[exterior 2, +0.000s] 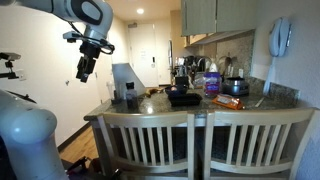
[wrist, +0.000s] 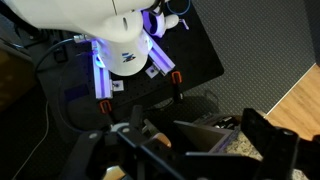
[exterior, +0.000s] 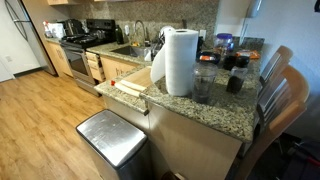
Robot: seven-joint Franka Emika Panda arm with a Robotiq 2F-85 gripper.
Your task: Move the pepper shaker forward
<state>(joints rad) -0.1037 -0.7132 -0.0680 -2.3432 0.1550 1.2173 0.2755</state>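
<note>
1. Worktop (exterior: 215, 110): speckled granite slab, polished, with a squared edge. It lies well below the hand, which hangs off one end of it in an exterior view.
2. Chairs (exterior 2: 150, 140): two of them, pale wood with slatted backs and curved top rails, pushed up to the worktop's long side. Lower than the hand and well apart from it.
3. Bin (exterior: 110, 138): a brushed-metal box with a flat, shiny lid, standing on the plank wood floor against the worktop's end.
4. Paper towel roll (exterior: 180, 62): a white, soft-looking upright cylinder with a loose sheet hanging at its side. It is the tallest thing on the worktop, and it sits lower than the hand.
5. Hand (exterior 2: 84, 72): dark metal on a white, rounded arm, held high in the air and pointing down. The wrist view shows the hand (wrist: 185, 150) with its two dark fingers standing wide apart. Nothing is between them and they touch nothing. Past them are the robot's white base and a black mat.
6. Flat black container (exterior 2: 183, 98): wide, low and matte, resting on the worktop. Below the hand and well apart from it.
7. Clear tumbler (exterior: 204, 84): greyish glass with straight sides, upright just beside the roll.
8. Pepper shaker (exterior: 234, 84): a small, squat, dark brown-black cylinder, shorter than the tumbler. It stands upright on the granite near the tumbler, on the chair side. It is well below the hand and far from it.
</note>
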